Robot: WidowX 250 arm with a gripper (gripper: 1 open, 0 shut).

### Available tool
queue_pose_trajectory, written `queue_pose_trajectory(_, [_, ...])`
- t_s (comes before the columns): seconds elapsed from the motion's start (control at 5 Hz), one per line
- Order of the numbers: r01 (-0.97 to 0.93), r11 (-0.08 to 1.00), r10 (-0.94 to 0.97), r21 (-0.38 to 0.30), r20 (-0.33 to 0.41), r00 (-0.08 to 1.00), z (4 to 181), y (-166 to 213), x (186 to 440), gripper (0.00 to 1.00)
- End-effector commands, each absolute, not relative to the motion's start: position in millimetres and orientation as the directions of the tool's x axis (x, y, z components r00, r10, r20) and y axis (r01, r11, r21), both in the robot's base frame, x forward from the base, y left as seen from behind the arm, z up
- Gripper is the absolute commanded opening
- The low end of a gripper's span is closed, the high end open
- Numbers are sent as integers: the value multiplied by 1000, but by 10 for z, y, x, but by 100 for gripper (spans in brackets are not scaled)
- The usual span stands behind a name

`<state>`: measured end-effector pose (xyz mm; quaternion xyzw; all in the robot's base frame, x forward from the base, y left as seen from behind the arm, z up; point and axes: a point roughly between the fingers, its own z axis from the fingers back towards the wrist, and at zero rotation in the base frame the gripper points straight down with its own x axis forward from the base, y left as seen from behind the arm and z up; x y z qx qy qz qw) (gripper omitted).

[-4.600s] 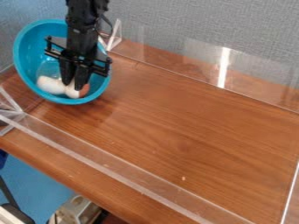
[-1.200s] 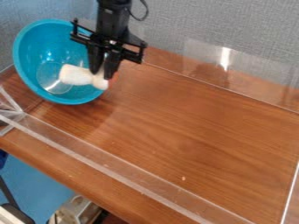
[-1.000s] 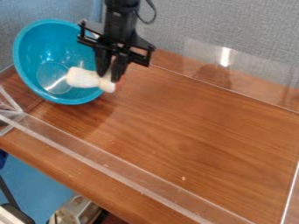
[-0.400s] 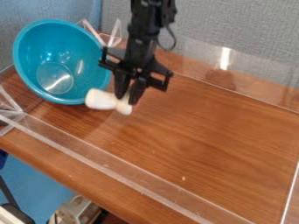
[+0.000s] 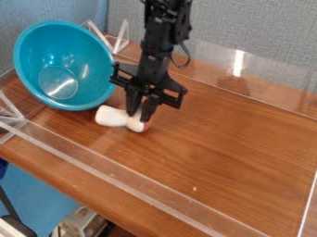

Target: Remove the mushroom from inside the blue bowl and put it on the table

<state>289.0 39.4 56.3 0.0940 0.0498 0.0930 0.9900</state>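
Observation:
The mushroom lies sideways just above or on the table, its white stem pointing left and its cap hidden between the fingers. My gripper points straight down and is shut on the mushroom's cap end. The blue bowl stands to the left, tilted toward the camera, with nothing inside it. Whether the mushroom touches the wood I cannot tell.
Low clear acrylic walls run along the table's back and front edges. A clear bracket sits at the left corner beside the bowl. Bare wood stretches to the right of the gripper.
The gripper carried the mushroom out of the bowl, rightward and down to the table surface. The bowl now sits tilted and holds nothing.

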Motion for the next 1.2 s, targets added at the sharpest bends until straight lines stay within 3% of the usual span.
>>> queue_pose_trajectory(0.0, [-171,967,182,187,-42,982,667,343,2962,100])
queue_pose_trajectory(0.6, [-157,971,167,182,-39,985,720,351,3001,100])
queue_pose_trajectory(1.0, [-148,982,142,117,58,988,1128,228,3060,100])
